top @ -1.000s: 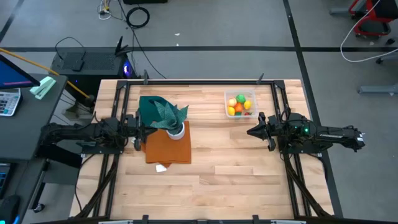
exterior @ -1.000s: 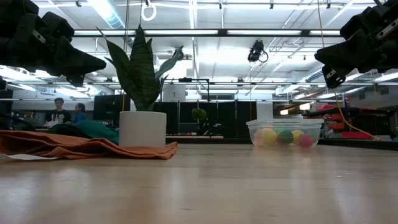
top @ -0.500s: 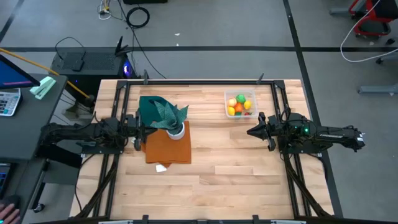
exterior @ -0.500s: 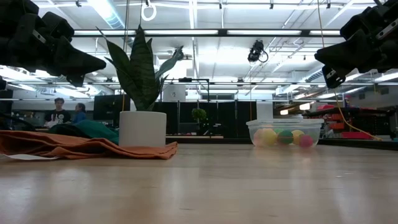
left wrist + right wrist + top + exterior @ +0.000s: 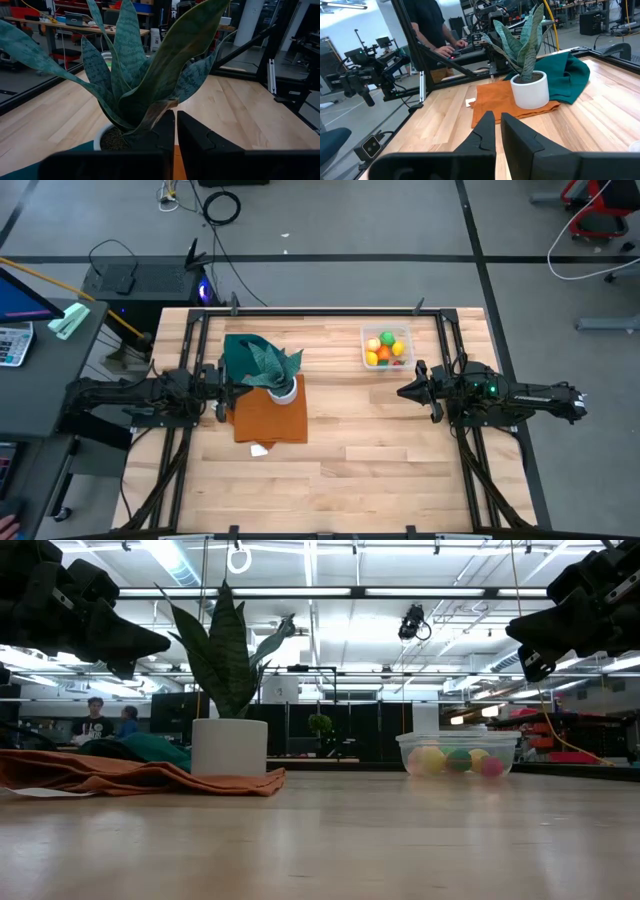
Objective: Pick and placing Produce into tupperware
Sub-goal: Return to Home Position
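The clear tupperware (image 5: 387,347) stands near the table's far right corner and holds several toy produce balls (image 5: 385,348) in yellow, green, orange and red; the low view shows the tupperware (image 5: 457,752) with the produce (image 5: 458,760) inside. My right gripper (image 5: 402,392) hovers above the table, nearer the near edge than the tupperware, fingers shut on nothing (image 5: 497,131). My left gripper (image 5: 236,388) hovers shut by the potted plant (image 5: 176,131).
A white pot with a spiky green plant (image 5: 277,382) stands on an orange cloth (image 5: 268,416), with a teal cloth (image 5: 244,354) behind it. A small white scrap (image 5: 259,449) lies by the orange cloth. Bare wood spreads across the table's middle and near side (image 5: 380,460). People stand beyond the table.
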{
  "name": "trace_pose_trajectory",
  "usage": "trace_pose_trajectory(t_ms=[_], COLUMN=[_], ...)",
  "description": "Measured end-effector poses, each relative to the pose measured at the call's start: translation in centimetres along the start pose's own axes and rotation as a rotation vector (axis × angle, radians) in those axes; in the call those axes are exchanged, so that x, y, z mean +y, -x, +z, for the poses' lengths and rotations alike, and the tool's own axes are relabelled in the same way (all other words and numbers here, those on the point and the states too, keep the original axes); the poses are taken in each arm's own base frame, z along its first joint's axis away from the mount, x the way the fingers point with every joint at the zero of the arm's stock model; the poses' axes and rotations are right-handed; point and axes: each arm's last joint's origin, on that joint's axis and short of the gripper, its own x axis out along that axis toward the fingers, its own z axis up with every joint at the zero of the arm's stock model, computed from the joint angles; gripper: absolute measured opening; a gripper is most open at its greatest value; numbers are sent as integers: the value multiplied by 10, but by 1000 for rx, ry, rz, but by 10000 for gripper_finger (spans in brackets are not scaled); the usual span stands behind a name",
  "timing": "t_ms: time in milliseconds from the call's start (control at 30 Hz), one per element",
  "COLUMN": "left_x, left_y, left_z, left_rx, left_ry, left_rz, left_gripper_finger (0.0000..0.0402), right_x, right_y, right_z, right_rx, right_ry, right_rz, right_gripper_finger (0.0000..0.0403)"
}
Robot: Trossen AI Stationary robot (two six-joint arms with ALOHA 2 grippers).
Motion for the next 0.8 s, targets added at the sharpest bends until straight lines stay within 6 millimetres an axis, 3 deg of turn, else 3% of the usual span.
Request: trace_pose_trajectory(t_ms=[333,800], left_x=[0,0], left_y=[0,0], left_z=[0,0], left_rx=[1,0], left_ry=[0,0], left_rz=[0,0], left_gripper_finger=[36,22], right_x=[0,0], right_y=[0,0], right_z=[0,0], right_rx=[0,0], right_ry=[0,0], right_rz=[0,0], right_gripper_finger=[0,0])
